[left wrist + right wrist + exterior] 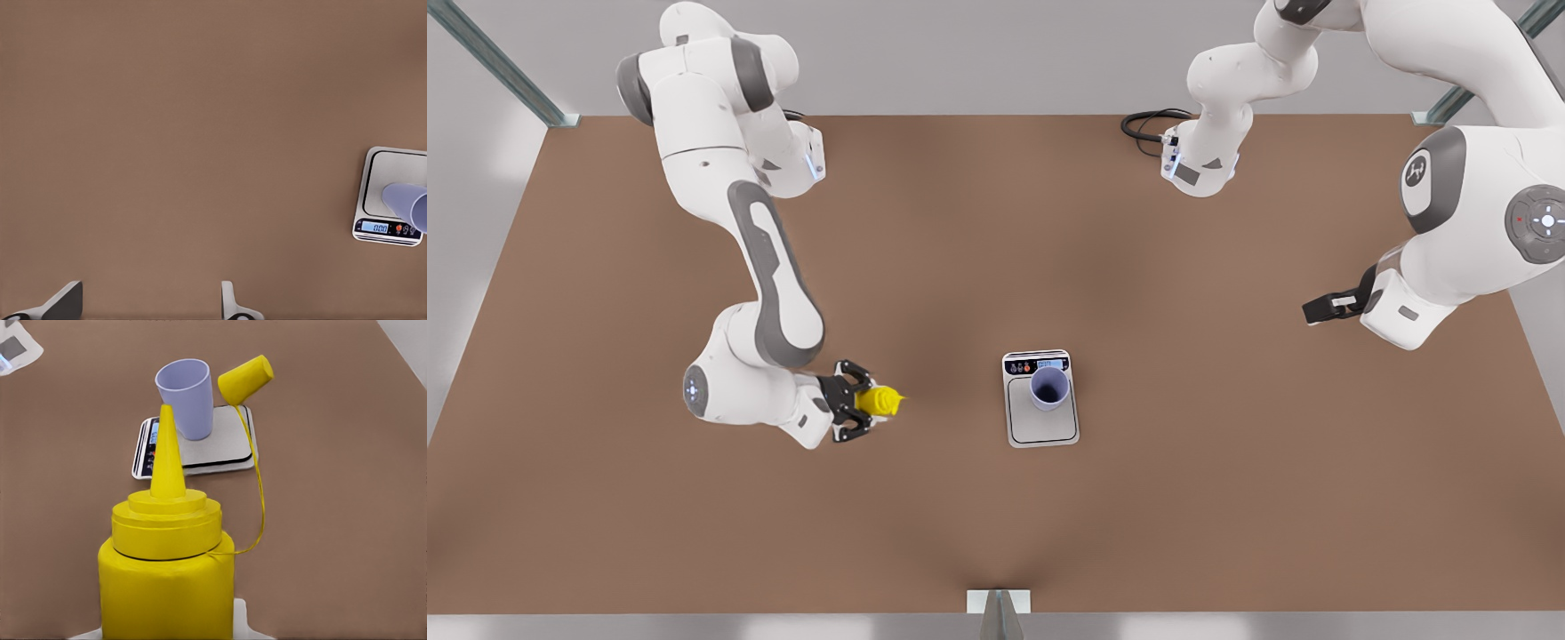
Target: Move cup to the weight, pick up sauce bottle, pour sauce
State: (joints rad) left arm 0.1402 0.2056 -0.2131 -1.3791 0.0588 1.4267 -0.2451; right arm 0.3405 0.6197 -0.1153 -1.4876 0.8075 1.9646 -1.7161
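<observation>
We see the worktop (605,498) from overhead in the front view; the left wrist view looks down from high, the right wrist view low and close; all share the weight (1042,421).

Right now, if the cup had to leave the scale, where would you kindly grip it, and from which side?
Take the cup by its round wall at mid-height, from the front view's right: it stands upright on the scale, and the open left gripper waits that side. The right gripper, at the front view's left, holds the bottle.
</observation>
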